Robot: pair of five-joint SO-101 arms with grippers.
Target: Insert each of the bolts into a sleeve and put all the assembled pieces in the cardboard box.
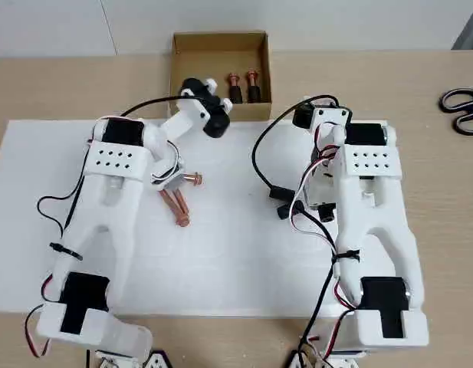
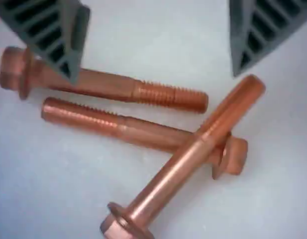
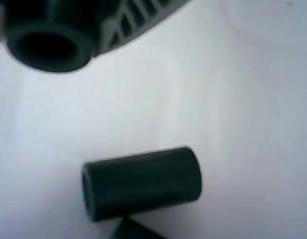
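Three bolts lie bunched, one crossing another, gaps tight. Two assembled pieces crowd the cardboard box's right corner; elsewhere it's open.

The room light is bright and even, falling from above onto the white sheet, so the arms throw only faint, soft-edged shadows close beneath them and nothing glares. Close up, the copper bolts carry pale streaks of light along their shanks and lay thin grey shadows on the sheet just beside them. The black sleeve lying on its side stays dark, with a dull sheen along its upper flank and a diffuse shadow around it.
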